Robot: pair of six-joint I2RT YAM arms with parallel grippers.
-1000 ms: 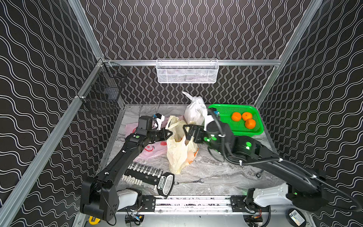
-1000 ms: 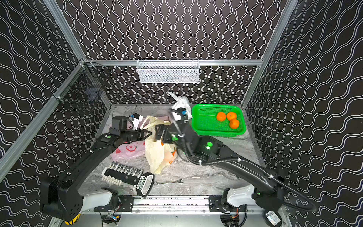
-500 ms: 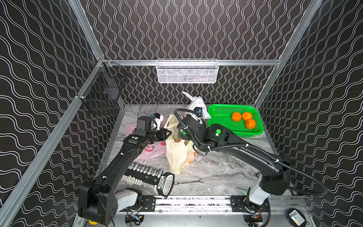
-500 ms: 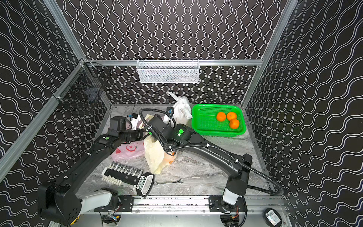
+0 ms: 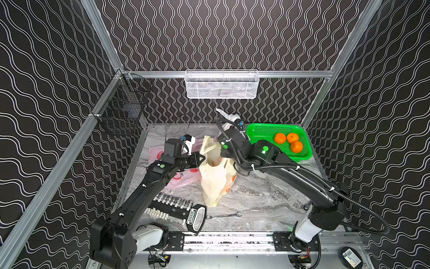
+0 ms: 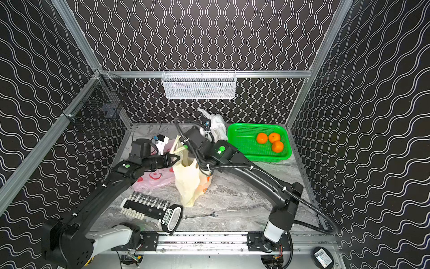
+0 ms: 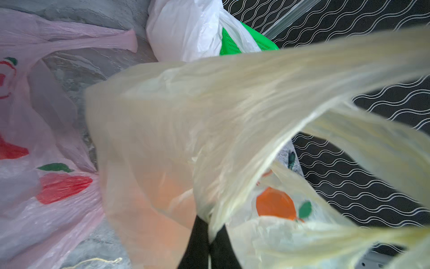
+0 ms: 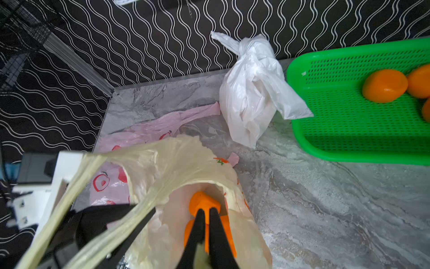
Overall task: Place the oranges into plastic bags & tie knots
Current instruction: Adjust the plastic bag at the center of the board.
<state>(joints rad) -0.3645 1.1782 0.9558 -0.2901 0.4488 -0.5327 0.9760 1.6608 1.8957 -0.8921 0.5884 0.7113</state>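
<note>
The green basket (image 5: 260,133) at your tabletop's (image 5: 267,200) 2 o'clock holds three oranges (image 5: 279,138); the yellowish bag (image 5: 213,180) stands at centre. Your left hand (image 5: 201,158) pinches its handle from 9 o'clock. Your right hand (image 8: 207,211), closed with nothing clearly gripped, hangs above the bagged oranges (image 8: 202,202).

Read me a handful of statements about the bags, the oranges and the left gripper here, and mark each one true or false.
1. Three small round oranges lie in the green perforated plastic basket. True.
2. The white plastic bag is open at the top. False: its top is tied in a knot.
3. The left gripper is shut on the translucent yellowish plastic bag. True.
4. The pink plastic bag with red print stands upright. False: it lies flat on the grey marbled table.
5. The silver wrench lies in the basket. False: it lies on the table, near the front rail.
</note>
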